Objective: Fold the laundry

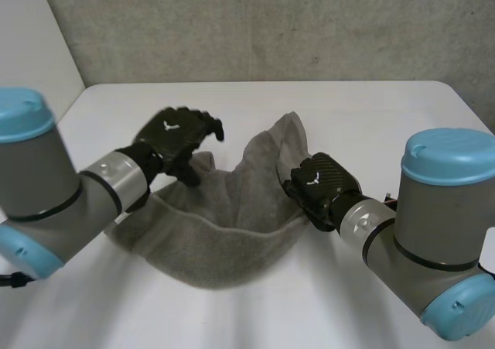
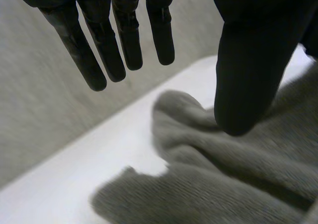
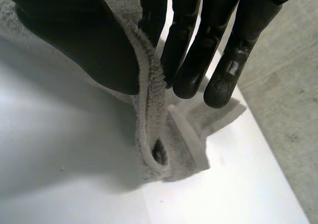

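- Right hand (image 1: 319, 185): its thumb (image 3: 84, 40) and fingers (image 3: 194, 60) are pressed toward each other and pinch a raised edge of the grey towel (image 1: 224, 241). The hem runs up between them and hangs in a narrow loop just below the fingertips.
- Beyond the right hand's fingertips, a flap of the towel lies on the white tabletop (image 1: 371, 117). On the side toward the other hand, the cloth rises into a peaked fold just beside the right hand.
- Left hand (image 1: 176, 136): it is spread, with the fingers (image 2: 99, 60) straight to loosely bent and set apart from the thumb (image 2: 246, 85). It holds nothing.
- Under the left hand's thumb and palm lies a rumpled, rounded fold of the towel. Whether the thumb tip touches the cloth cannot be told. Under the fingertips there is bare tabletop.
- Between the two hands the towel sags in a broad crumpled band, and its edge nearest the robot bows outward on the tabletop.
- Outward from the hands, the left arm (image 1: 46, 202) and the right arm (image 1: 433, 233) are grey with light-blue caps.
- A grey wall (image 1: 271, 24) stands past the tabletop's far edge.
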Robot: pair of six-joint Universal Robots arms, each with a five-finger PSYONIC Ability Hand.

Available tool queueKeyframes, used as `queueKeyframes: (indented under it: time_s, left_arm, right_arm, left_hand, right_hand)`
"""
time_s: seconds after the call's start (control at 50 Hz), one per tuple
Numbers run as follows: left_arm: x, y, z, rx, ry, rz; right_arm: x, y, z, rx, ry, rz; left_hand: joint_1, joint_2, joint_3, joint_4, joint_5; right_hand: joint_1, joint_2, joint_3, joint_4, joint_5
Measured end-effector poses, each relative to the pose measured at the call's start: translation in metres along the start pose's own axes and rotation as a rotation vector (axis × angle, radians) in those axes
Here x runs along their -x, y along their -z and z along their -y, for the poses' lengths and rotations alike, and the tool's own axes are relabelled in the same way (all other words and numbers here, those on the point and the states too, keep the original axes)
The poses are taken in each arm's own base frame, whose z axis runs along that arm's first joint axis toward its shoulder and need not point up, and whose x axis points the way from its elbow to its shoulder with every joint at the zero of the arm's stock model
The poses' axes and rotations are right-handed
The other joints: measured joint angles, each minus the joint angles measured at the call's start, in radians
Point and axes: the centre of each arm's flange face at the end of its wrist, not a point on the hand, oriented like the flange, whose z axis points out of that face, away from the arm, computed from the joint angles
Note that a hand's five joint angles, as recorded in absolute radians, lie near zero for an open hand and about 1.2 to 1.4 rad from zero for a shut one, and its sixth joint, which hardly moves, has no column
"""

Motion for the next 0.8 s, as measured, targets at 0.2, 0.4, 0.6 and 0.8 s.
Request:
queueKeyframes:
  time_s: [0.2, 0.4, 0.6, 0.8]
  left_arm:
    - [0.003, -0.017, -0.053, 0.3, 0.05, -0.032]
    - [0.005, -0.016, -0.067, 0.344, 0.029, 0.005]
    - [0.003, -0.016, -0.079, 0.364, 0.033, 0.005]
    - [-0.001, -0.011, -0.086, 0.392, 0.044, -0.002]
  right_arm:
    - [-0.004, 0.0, -0.004, -0.004, 0.005, -0.023]
    - [-0.005, -0.001, -0.007, 0.006, 0.001, -0.023]
    - [-0.008, -0.003, -0.009, 0.01, -0.001, -0.032]
    - [-0.016, -0.005, -0.011, 0.019, -0.005, -0.056]
  left_hand:
    - [0.195, 0.195, 0.193, 0.192, 0.191]
    - [0.255, 0.257, 0.258, 0.256, 0.254]
    - [0.245, 0.246, 0.246, 0.244, 0.246]
    - [0.278, 0.28, 0.28, 0.28, 0.278]
  right_hand:
    - [0.0, 0.0, 0.0, 0.0, 0.0]
    - [0.0, 0.0, 0.0, 0.0, 0.0]
    - [0.0, 0.0, 0.0, 0.0, 0.0]
    - [0.0, 0.0, 0.0, 0.0, 0.0]
